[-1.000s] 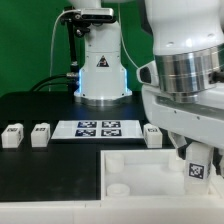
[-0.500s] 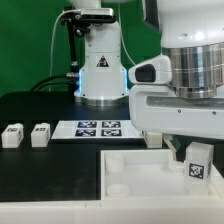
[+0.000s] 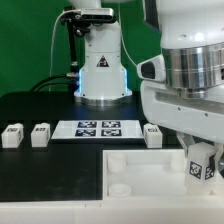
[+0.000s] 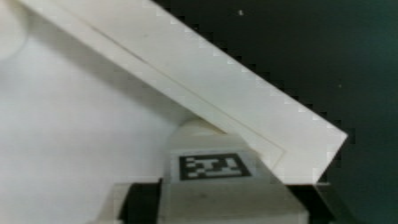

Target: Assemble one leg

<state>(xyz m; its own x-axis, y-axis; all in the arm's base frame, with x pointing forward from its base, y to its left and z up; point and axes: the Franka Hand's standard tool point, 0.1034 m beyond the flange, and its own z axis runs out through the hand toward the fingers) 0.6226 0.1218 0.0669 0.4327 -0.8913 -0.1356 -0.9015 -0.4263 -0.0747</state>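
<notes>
My gripper [image 3: 200, 168] is shut on a white leg [image 3: 199, 165] with a black-and-white tag, and holds it over the right side of the large white tray-like piece [image 3: 130, 170]. In the wrist view the leg [image 4: 221, 170] sits between the dark fingers [image 4: 143, 200], close to the tray's raised rim [image 4: 214, 85]. Three more legs stand on the black table in the exterior view: two at the left [image 3: 12, 135] [image 3: 40, 134] and one [image 3: 153, 135] next to the marker board. A round corner socket [image 3: 118, 187] shows at the tray's near left.
The marker board [image 3: 97, 128] lies flat behind the tray. The robot's white base [image 3: 101, 70] stands at the back. The arm's big wrist body [image 3: 190, 85] fills the exterior view's right side. The table's front edge is just below the tray.
The wrist and gripper have rotated and shifted slightly to the exterior view's right, and the fingers have closed on the leg. The leg by the marker board, hidden half a second ago, shows again.
</notes>
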